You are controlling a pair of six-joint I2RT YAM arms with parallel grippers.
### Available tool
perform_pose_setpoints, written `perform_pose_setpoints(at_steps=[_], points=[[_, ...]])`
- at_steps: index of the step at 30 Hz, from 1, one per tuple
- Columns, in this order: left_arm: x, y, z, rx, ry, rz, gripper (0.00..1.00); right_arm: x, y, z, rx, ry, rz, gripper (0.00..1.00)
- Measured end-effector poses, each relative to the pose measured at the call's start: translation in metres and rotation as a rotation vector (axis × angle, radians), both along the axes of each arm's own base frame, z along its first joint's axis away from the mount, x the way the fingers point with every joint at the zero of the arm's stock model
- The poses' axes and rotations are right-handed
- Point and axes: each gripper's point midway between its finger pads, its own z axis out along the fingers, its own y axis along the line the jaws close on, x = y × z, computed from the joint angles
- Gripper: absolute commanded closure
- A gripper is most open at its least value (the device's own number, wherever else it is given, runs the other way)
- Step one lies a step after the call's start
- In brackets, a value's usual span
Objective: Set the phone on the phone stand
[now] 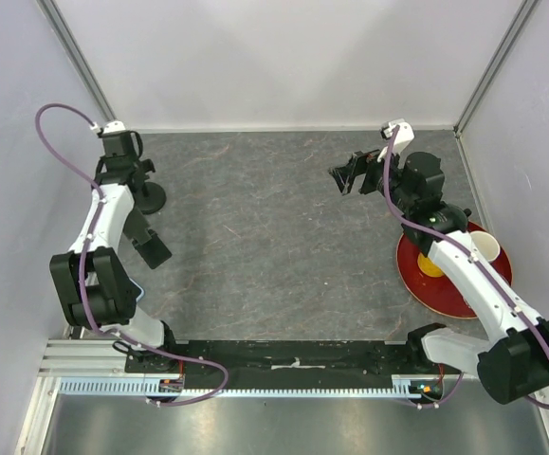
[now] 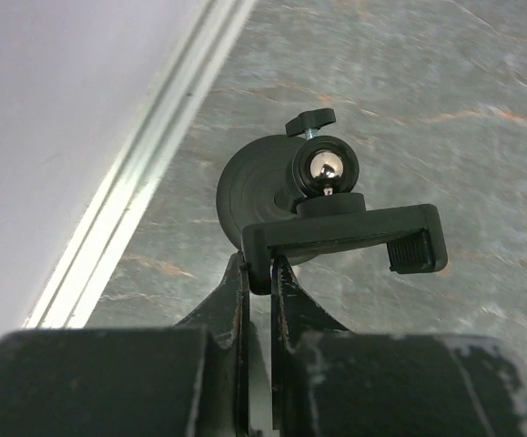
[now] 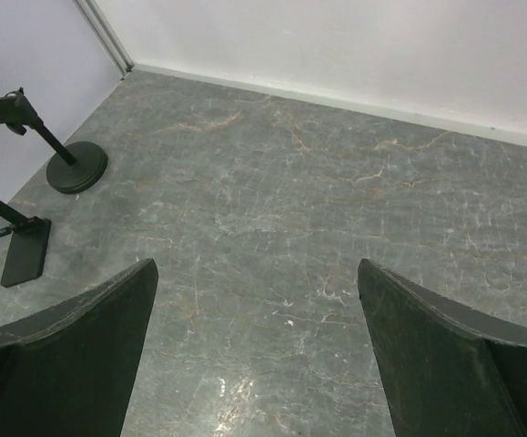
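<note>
**Left claw clamped on phone stand; right claw wide apart**

The left gripper [image 2: 258, 273] is seen pressed together on the left end of the black clamp bar of the phone stand [image 2: 345, 226]. In the left wrist view, the bar's end is pinched between the 2 fingers [image 2: 231, 305]. A shiny ball joint [image 2: 325, 168] is seen just above the bar, and the stand's round base [image 2: 249, 187] is seen below it on the table [image 1: 274, 246].

The phone stand is placed at the far left of the table, near the left wall. A 2nd stand [image 3: 25, 250], black and angled, is set just beside it, nearer the arm bases.

The right gripper [image 3: 256, 269] is held above the far right part of the table with its jaws wide apart, and nothing is held between them. A red plate [image 1: 464, 284] is seen under the right arm, with a white cup [image 1: 485, 246] and a yellow object [image 1: 430, 266] on it.

A pale blue edge [image 1: 137, 284] is seen under the left arm's elbow. Whether it is the phone cannot be told, and the phone is not made out clearly in any view.
</note>
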Motion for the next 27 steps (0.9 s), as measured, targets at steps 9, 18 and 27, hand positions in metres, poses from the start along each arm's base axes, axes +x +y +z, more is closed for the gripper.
perform_pose_setpoints(at_steps=[9,18,27], points=[[0.009,-0.114,-0.005,-0.112,0.023,-0.296,0.98,0.018,0.007,-0.039,-0.024,0.100,-0.004,0.02],[-0.003,-0.208,-0.005,-0.159,0.040,-0.517,0.98,0.036,0.014,-0.080,-0.060,0.198,-0.034,0.02],[-0.011,-0.234,-0.006,-0.190,0.070,-0.550,0.52,0.051,0.013,-0.097,-0.096,0.226,-0.070,0.02]])
